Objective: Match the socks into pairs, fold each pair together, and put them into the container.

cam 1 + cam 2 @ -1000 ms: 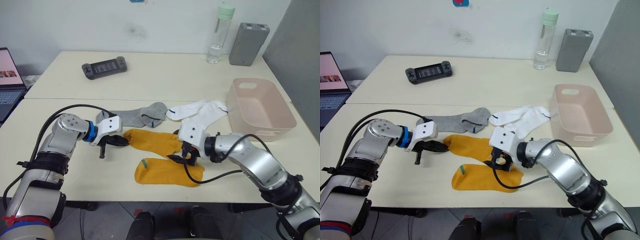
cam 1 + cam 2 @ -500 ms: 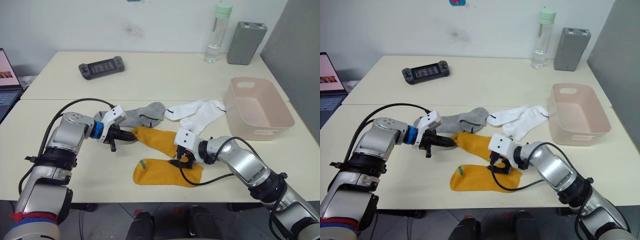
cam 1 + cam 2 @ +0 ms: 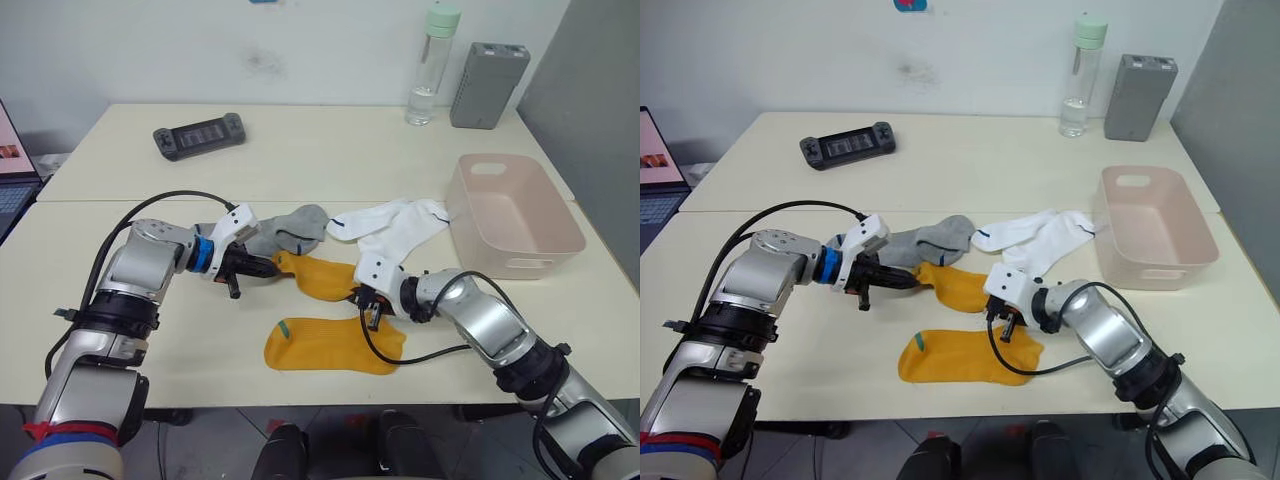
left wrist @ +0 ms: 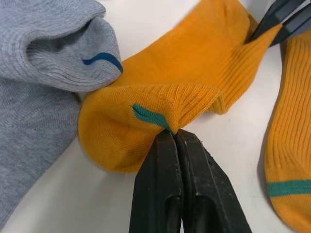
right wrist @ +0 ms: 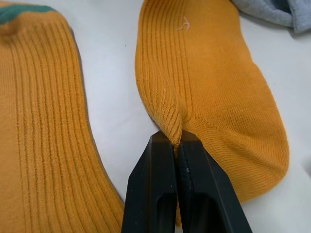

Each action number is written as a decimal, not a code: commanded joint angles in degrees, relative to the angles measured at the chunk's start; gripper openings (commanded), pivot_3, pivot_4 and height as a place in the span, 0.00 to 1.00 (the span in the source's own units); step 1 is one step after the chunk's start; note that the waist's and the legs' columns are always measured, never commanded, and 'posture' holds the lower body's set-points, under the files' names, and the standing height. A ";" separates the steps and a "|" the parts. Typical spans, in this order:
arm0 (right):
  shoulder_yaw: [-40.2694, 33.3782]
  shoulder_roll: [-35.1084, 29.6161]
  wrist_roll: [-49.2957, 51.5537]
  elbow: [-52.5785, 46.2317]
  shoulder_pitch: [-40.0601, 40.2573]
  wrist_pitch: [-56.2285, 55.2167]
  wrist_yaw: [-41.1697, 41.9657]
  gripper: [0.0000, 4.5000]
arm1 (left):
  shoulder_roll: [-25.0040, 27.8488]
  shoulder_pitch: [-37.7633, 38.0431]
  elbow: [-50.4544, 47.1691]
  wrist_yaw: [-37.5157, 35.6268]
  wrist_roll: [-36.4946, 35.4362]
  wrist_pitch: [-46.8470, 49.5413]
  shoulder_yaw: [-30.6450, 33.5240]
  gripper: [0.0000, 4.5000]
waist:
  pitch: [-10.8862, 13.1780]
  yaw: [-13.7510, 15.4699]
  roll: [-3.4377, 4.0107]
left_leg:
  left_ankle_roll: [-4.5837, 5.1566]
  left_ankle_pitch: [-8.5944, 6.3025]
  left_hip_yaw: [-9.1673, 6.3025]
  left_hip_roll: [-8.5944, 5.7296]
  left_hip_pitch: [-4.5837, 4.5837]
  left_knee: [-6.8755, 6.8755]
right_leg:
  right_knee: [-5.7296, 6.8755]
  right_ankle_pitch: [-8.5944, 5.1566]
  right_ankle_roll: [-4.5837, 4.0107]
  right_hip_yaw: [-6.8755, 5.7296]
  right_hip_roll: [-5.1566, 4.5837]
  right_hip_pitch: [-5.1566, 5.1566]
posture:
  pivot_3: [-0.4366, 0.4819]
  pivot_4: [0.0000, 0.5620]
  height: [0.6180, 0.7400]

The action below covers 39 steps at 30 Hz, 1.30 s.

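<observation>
- Pairing the orange socks is the step in hand: the upper orange sock is pinched at one end by the left gripper and at the other by the right gripper, both clamped on its fabric.
- The second orange sock lies flat on the desk, just nearer.
- Next, the held sock should be laid squarely over it.
- The container stands at the right.
</observation>
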 commanded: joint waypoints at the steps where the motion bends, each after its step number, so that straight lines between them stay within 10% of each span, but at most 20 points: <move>1: -4.27 -0.22 3.62 -6.04 1.08 3.08 1.33 0.00 | 3.25 0.71 -3.82 -4.30 -1.42 -1.42 -0.32 0.00 | 0.01 -0.02 0.01 | 0.00 0.00 0.01 0.00 0.00 0.00 | 0.00 0.00 0.00 0.01 0.00 0.00 | 0.48 0.27 1.00; 12: -24.53 3.62 29.93 -24.33 4.50 36.85 0.42 0.00 | 21.24 0.15 -15.65 -12.99 -24.11 15.80 -12.39 0.00 | 0.10 -0.04 -0.03 | 0.01 -0.01 -0.08 0.04 -0.08 -0.02 | 0.01 -0.15 0.18 -0.02 0.02 -0.05 | 0.48 0.27 1.00; 21: -25.38 8.29 24.46 -6.36 -1.27 35.46 -10.03 0.00 | -0.92 -16.24 18.54 -7.46 -9.53 14.60 -16.18 0.00 | 0.09 0.69 -0.05 | 0.03 0.01 0.03 -0.02 -0.03 0.07 | 0.04 0.00 -0.06 0.06 0.11 -0.03 | 0.48 0.27 1.00; 31: -24.84 8.50 20.69 0.30 -4.72 28.45 -14.13 0.00 | -10.46 -24.96 38.53 -0.36 -2.74 4.31 -9.34 0.00 | 0.09 -0.28 -0.05 | 0.02 0.02 0.03 -0.04 -0.97 0.07 | 0.09 0.02 -0.11 0.04 0.01 -0.99 | 0.48 0.27 1.00; 39: -28.49 7.51 21.21 -8.54 -3.03 26.12 -17.45 0.56 | -4.52 -25.36 30.99 -6.54 -5.02 9.32 -2.02 0.40 | 0.09 -0.44 -0.05 | 0.02 0.02 0.00 -0.05 -0.97 0.06 | 0.12 0.02 -0.10 0.03 0.02 -0.97 | 0.48 0.27 1.00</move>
